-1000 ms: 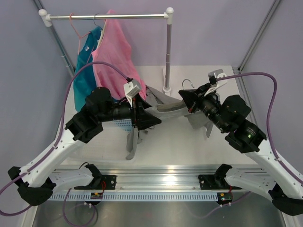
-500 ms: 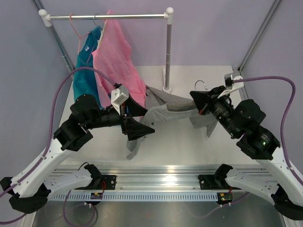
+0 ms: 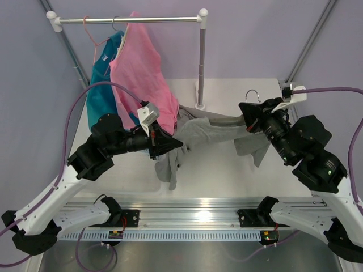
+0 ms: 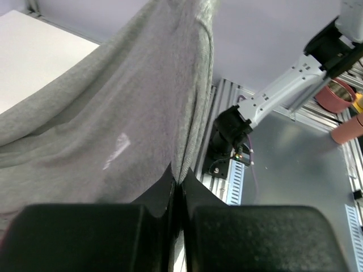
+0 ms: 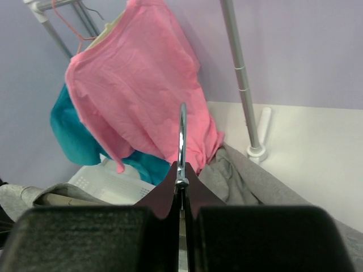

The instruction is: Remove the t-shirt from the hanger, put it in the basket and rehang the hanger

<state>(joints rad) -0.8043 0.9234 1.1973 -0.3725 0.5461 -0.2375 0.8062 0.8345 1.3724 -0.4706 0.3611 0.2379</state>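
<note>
The grey t-shirt (image 3: 211, 131) hangs stretched above the table between my two grippers, one end drooping to the tabletop. My left gripper (image 3: 177, 147) is shut on a fold of it; in the left wrist view the t-shirt (image 4: 113, 124) runs up from the closed left gripper (image 4: 180, 180). My right gripper (image 3: 249, 117) is shut on the hanger at the base of its silver hook (image 3: 253, 94), which stands upright above the right gripper (image 5: 181, 177) as a thin metal hook (image 5: 182, 133). The hanger's body is partly hidden inside the t-shirt (image 5: 244, 181).
A clothes rack stands at the back, with its rail (image 3: 130, 20) and post (image 3: 201, 62). A pink garment (image 3: 142, 73) and a teal garment (image 3: 97, 99) hang on it, close to my left arm. A white basket (image 5: 108, 184) sits below them.
My left gripper was open and has shut on the t-shirt. My right arm has carried the hanger right and back, pulling the t-shirt out longer between the grippers.
</note>
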